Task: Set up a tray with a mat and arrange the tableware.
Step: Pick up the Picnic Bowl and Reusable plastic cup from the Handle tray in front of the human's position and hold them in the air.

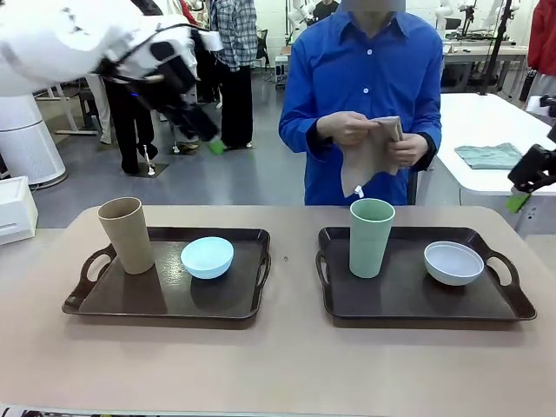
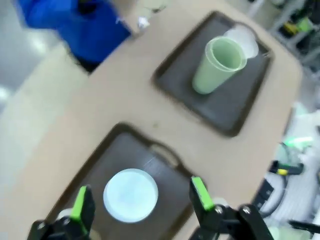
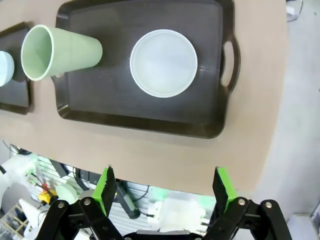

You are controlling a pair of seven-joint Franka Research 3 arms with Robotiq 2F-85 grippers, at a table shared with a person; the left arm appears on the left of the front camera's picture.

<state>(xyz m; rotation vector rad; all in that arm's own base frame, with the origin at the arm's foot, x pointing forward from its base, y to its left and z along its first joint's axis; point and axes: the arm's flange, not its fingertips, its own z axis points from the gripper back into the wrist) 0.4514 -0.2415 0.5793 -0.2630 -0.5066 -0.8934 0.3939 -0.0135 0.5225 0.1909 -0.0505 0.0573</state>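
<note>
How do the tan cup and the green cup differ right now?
Colour: the tan cup is tan-brown, the green cup pale green.
Place: the tan cup stands on the left tray, the green cup on the right tray.
Neighbour: the tan cup has a light blue bowl beside it, the green cup a white bowl.
Shared: both are tall, handleless and upright, and each is left of its bowl in the front view.

There are two trays, left tray [image 1: 139,295] and right tray [image 1: 408,291], and two cloths [image 1: 369,161]. Cups number two, tan cup [image 1: 127,234] and green cup [image 1: 371,236]; bowls two, blue bowl [image 1: 207,257] and white bowl [image 1: 453,262].
</note>
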